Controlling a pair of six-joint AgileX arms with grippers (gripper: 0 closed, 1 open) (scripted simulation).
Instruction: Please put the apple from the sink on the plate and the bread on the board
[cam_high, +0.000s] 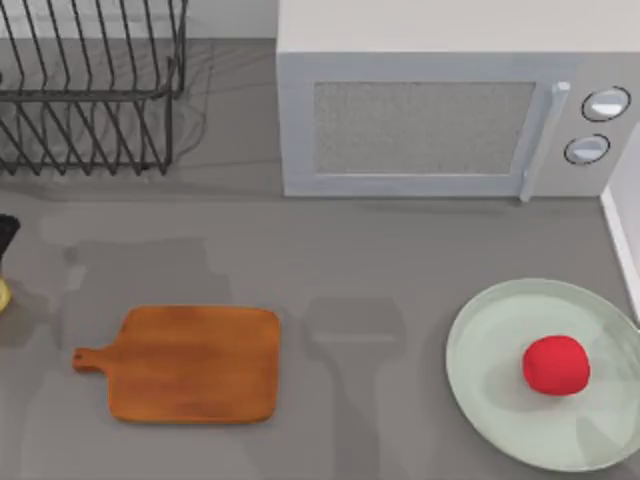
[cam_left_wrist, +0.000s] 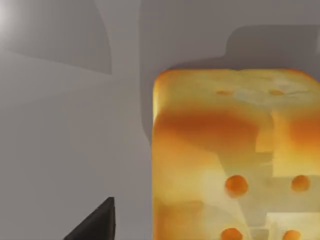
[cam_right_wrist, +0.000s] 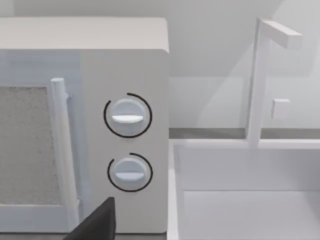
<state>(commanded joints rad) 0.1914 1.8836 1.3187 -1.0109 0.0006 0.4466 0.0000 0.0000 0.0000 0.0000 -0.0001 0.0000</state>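
The red apple (cam_high: 556, 365) lies on the pale green plate (cam_high: 490, 340) at the front right of the table. The wooden board (cam_high: 195, 363) lies bare at the front left, its handle pointing left. At the table's far left edge a sliver of the bread (cam_high: 3, 295) shows, with my left gripper (cam_high: 5, 235) as a dark shape just behind it. The left wrist view has the golden bread (cam_left_wrist: 220, 155) very close, standing on the grey table beside a dark tip of the left gripper (cam_left_wrist: 95, 225). My right gripper (cam_right_wrist: 95, 222) faces the microwave and the white sink (cam_right_wrist: 240, 200).
A white microwave (cam_high: 440, 110) stands at the back, its door shut and its knobs (cam_right_wrist: 127, 117) at the right. A black wire dish rack (cam_high: 90, 85) stands at the back left. The sink's rim (cam_high: 622, 240) and its faucet (cam_right_wrist: 260, 75) are at the right edge.
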